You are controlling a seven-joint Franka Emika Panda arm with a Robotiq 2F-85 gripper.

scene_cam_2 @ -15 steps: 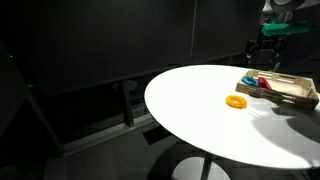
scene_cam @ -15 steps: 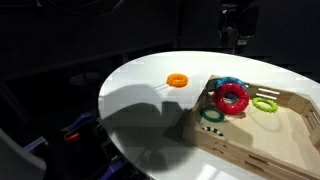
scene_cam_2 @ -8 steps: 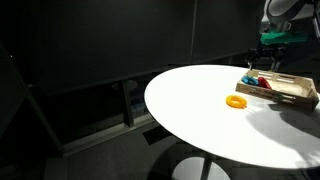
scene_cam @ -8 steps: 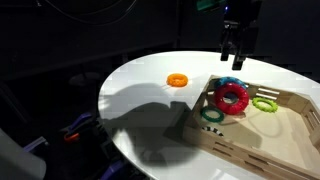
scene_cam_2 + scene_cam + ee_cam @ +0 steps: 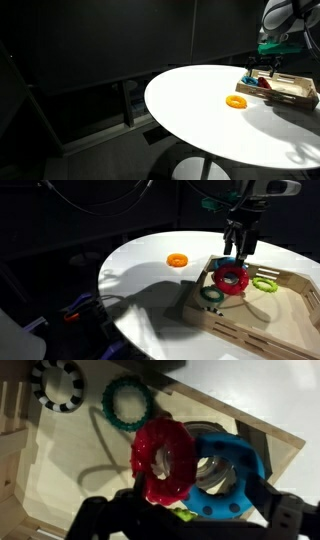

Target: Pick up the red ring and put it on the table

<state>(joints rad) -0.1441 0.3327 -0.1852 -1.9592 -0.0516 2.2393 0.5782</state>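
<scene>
Wrist view: jaws spread wide and empty; the red ring (image 5: pixel 165 457) lies in the wooden tray (image 5: pixel 60 490), overlapping the blue ring (image 5: pixel 232 472) at its 3 o'clock. In an exterior view the gripper (image 5: pixel 238 254) hangs just above it; best to descend straight and pinch its free 9 o'clock rim.

An exterior view sits close and raised, looking down across the table (image 5: pixel 140 270) with the wooden tray (image 5: pixel 280 305) at frame right. An exterior view stands well back and lower, side-on, taking in the whole table (image 5: pixel 200 115) and its pedestal, with the tray (image 5: pixel 292 95) small at the right edge. Both exterior views share the table, the tray and the orange ring (image 5: pixel 177 260) (image 5: pixel 236 101). The wrist view is very close, aimed down, probably near vertical, into a tray (image 5: pixel 60 470) corner. It shares the red ring (image 5: pixel 165 460) with an exterior view (image 5: pixel 232 278).
</scene>
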